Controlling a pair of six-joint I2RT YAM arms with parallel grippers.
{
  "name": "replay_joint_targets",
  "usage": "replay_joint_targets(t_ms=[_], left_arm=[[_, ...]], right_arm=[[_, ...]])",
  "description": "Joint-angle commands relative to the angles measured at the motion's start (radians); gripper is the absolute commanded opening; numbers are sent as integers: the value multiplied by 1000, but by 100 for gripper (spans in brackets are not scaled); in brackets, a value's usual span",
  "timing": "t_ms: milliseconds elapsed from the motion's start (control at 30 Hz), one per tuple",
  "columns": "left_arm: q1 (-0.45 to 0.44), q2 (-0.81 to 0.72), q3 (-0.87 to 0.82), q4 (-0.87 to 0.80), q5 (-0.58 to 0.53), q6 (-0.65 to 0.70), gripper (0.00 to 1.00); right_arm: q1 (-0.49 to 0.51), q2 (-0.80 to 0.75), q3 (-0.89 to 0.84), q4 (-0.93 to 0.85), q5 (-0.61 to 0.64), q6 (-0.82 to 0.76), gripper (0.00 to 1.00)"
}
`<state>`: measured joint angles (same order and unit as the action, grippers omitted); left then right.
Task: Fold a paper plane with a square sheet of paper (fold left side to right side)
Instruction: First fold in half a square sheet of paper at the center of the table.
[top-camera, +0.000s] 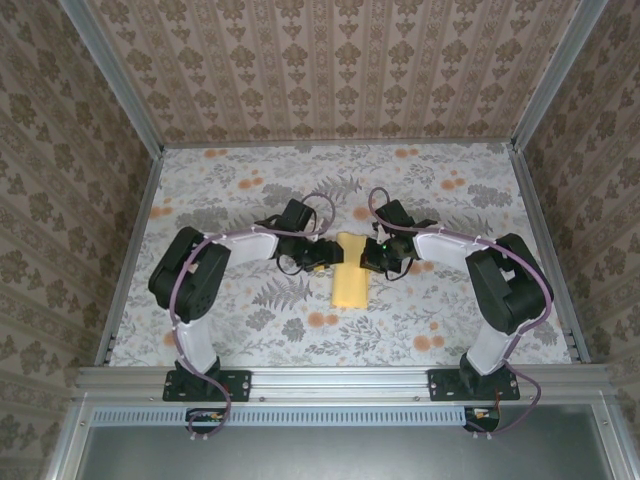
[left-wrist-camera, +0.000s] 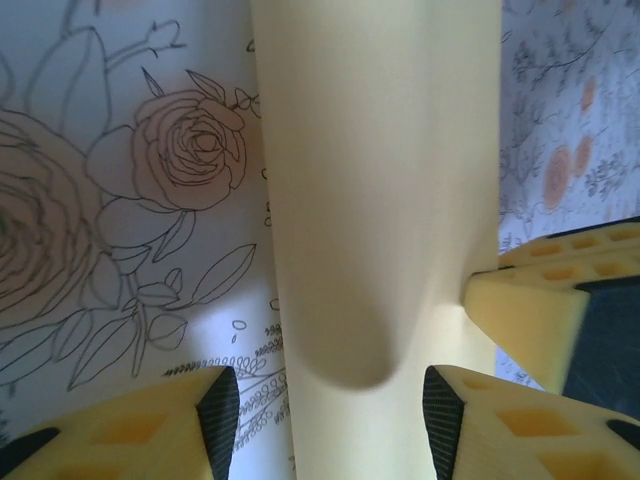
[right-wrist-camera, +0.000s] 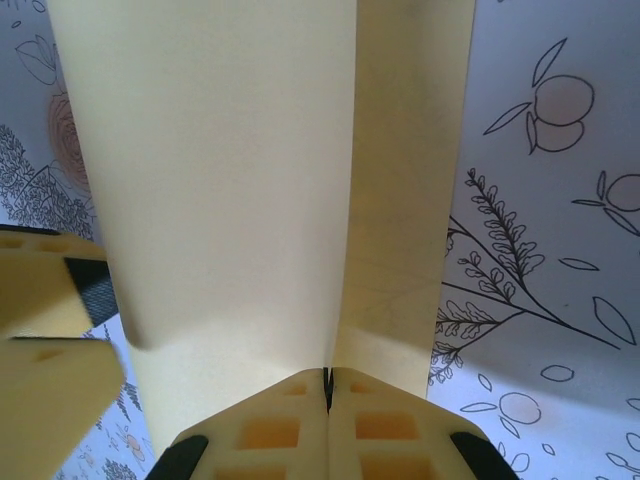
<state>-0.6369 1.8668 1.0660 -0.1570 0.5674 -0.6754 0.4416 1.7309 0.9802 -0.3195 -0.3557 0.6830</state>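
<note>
Centre frame, the right gripper (right-wrist-camera: 327, 388) clamps the folded square sheet of paper (right-wrist-camera: 230, 170); the left gripper (left-wrist-camera: 330, 412) straddles it, released.

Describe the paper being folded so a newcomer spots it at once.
On the flower-printed table, look at the middle, between the left hand and the right hand. The paper is the narrow strip there, folded over on itself. It is plain pale yellow, unlike the small orange blotches printed around it.

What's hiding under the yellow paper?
The flowery table runs under the paper. The paper is folded over, so its top layer covers part of its bottom layer. Anything else beneath is hidden.
</note>
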Motion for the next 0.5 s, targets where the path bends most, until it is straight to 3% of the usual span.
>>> replay_joint_targets(t_ms=[0, 200, 467], left_arm=[[-13, 35, 47, -52, -28, 25, 52], [-37, 73, 95, -144, -83, 61, 44], [-49, 101, 108, -183, -106, 84, 42]], right_arm=[[2, 7, 15, -32, 20, -13, 5], [2, -23, 4, -26, 41, -21, 12], [-43, -223, -74, -33, 231, -26, 43]])
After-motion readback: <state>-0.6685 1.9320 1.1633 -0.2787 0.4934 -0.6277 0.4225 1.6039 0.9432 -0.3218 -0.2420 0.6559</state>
